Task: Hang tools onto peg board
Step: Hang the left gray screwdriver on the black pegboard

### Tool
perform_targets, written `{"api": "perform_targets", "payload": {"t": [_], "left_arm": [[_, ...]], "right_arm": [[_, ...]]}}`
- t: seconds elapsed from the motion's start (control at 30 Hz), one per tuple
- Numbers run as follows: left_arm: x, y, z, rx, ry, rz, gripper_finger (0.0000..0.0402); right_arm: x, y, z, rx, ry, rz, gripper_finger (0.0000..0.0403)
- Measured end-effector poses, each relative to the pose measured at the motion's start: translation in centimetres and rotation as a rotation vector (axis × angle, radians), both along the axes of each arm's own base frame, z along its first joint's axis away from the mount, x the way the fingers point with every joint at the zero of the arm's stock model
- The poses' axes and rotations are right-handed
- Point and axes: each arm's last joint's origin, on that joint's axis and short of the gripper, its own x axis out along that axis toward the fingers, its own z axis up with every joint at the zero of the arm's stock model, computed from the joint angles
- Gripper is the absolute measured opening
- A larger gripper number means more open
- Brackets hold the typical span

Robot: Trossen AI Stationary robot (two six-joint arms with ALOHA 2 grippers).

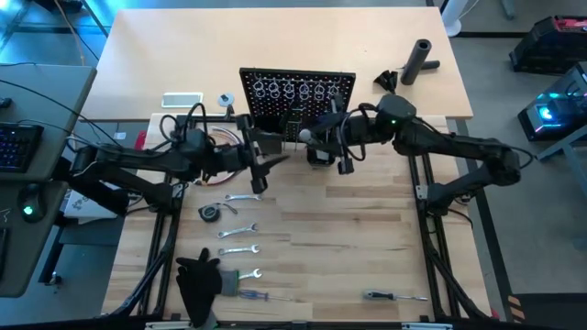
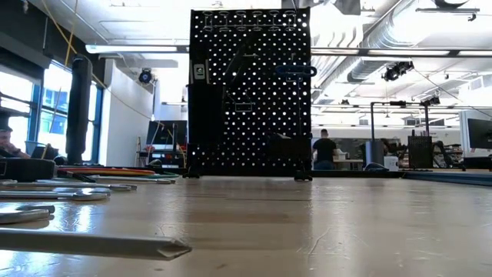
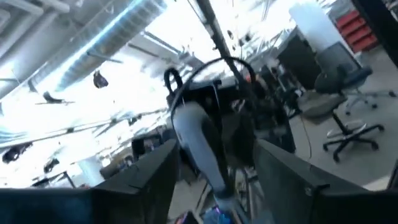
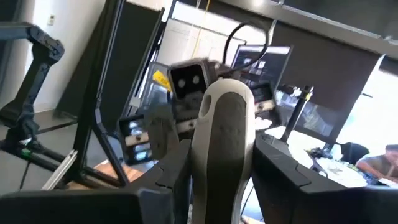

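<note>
The wooden table [image 1: 367, 238] is seen from above with both dark arms drawn in toward the black peg board [image 1: 295, 99], which stands upright near the middle of the table's far part, a row of silver rings [image 1: 295, 90] fixed along its top. In the low view a small dark bin [image 2: 288, 150] is mounted low on the board's face; what it holds cannot be made out. The right gripper [image 1: 316, 137] is held just in front of the board's lower edge, and in its wrist view a pale grey rounded handle [image 4: 222, 140] is gripped between the two dark fingers [image 4: 283, 171], the jaws partly closed against it. The left gripper [image 1: 268, 163] is placed just beside it on the board's left, and in its wrist view a grey handled tool [image 3: 202, 146] is seen standing between the fingers [image 3: 146, 174], which are about half open; whether they press on it cannot be told. The remaining tools are laid on the table well apart from both grippers, on the near left: a small round tape measure [image 1: 210, 213], silver wrenches [image 1: 237, 231] in a loose column, a screwdriver [image 1: 254, 294] and, farther right, another long-handled tool [image 1: 394, 295]. A black glove-like cloth [image 1: 197, 280] is lying beside the wrenches, and a black cylinder [image 1: 421, 60] is set on the far right of the light surface behind the board.
</note>
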Motion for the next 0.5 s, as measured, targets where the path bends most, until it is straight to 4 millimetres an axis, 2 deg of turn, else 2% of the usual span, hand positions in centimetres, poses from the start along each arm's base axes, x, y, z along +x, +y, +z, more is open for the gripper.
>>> {"api": "perform_targets", "payload": {"t": [0.23, 0.5], "left_arm": [[0.3, 0.2, 0.2, 0.006, -0.056, -0.135, 0.022], [0.5, 1.0, -0.1, -0.07, -0.048, -0.132, 0.0218]], "right_arm": [[1.2, 0.3, -1.1, -0.013, 0.032, 0.021, 0.0127], [2.0, 0.3, -1.8, -0.02, 0.046, 0.029, 0.0127]]}}
